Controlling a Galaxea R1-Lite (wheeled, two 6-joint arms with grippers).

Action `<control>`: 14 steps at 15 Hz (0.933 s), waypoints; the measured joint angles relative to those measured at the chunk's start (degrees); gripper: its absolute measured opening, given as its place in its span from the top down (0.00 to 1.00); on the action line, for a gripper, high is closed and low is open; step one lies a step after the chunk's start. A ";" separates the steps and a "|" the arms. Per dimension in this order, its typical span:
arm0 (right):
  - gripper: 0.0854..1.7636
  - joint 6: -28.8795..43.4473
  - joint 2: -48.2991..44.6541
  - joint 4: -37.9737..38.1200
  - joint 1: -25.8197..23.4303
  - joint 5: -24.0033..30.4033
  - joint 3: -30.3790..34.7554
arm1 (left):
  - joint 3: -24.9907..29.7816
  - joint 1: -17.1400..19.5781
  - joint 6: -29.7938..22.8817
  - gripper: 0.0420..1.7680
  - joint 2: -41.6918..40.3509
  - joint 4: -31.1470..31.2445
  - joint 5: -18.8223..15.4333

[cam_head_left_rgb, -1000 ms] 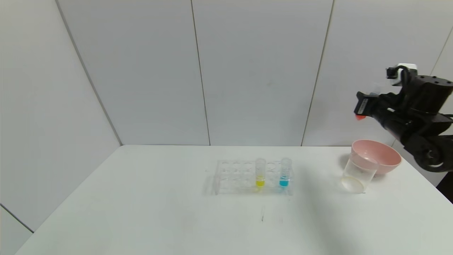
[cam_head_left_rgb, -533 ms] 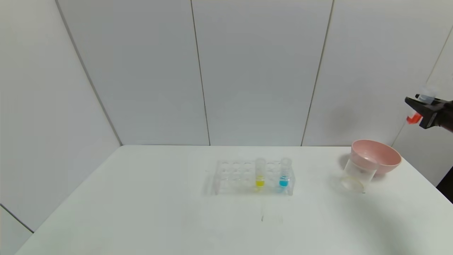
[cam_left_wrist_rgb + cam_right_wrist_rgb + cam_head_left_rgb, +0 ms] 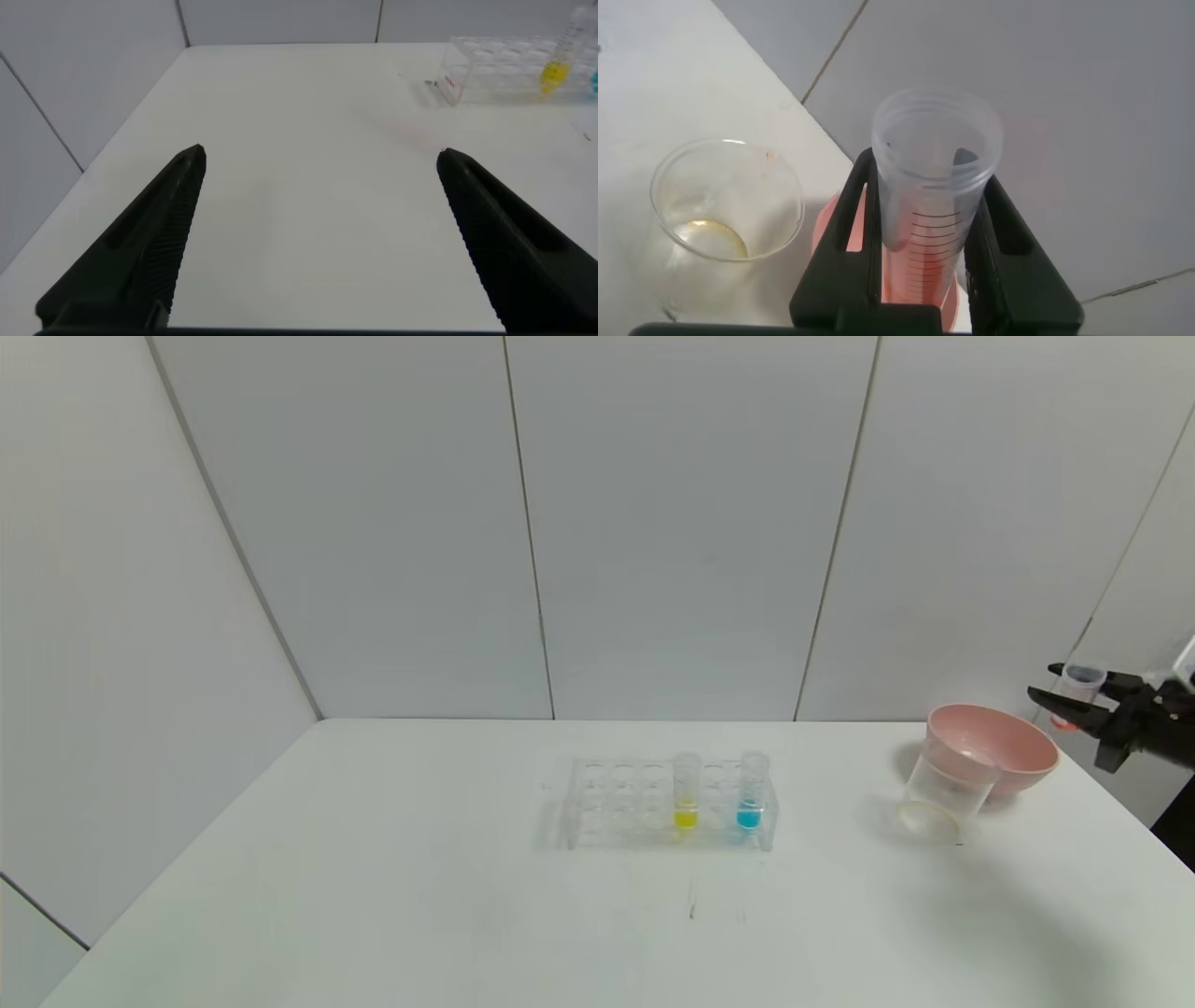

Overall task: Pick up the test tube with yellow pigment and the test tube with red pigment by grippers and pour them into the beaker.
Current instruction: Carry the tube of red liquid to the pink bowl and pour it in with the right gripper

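The broad white table [image 3: 373, 896] is noted to carry, near its middle, a clear plastic tube rack [image 3: 667, 803], and at its right far corner a pink round bowl [image 3: 1013, 747] with the short clear straight-walled beaker [image 3: 943, 793] standing just in front of it, touching or nearly so. Two tubes are seen upright in the rack: the slim clear test tube with yellow pigment [image 3: 686, 793] and, beside it to the right, a like tube with blue liquid [image 3: 751, 793]. The right pincer [image 3: 1074, 695] is observed at the right edge of the head view, above and beyond the bowl, closed upon the slim clear test tube with red pigment [image 3: 934, 187], which is held roughly upright with its threaded mouth uppermost; in the right wrist view the black fingers [image 3: 1008, 233] are pressed against both sides of its wall. The left pincer [image 3: 318, 233] is found parked over the bare left part of the table, spread wide and holding nothing. The step in hand is judged to be the carrying of the red tube to the beaker, in which only a faint yellowish trace is seen at the bottom. For the next move, the tube's mouth would have to be brought over the beaker's rim, not the bowl's, and then tipped. The yellow tube is not yet picked.
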 joint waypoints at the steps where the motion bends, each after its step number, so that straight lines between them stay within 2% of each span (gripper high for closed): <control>1: 0.72 -3.07 0.50 0.02 0.22 -0.09 0.17 | 0.00 0.00 0.00 0.00 0.00 0.00 0.00; 5: 0.72 -17.80 2.54 1.37 0.79 -0.71 -0.46 | 0.00 0.00 0.00 0.00 0.00 0.00 0.00; 6: 0.72 -21.05 2.86 1.78 1.07 -2.55 -0.55 | 0.00 0.00 0.02 0.00 0.00 0.00 0.00; 8: 0.72 -24.72 3.15 1.78 2.47 -6.84 -0.61 | 0.00 0.00 0.02 0.00 0.00 0.00 0.00; 14: 0.72 -31.45 3.39 0.32 6.31 -9.25 -0.16 | 0.00 0.00 0.00 0.00 0.00 0.00 0.00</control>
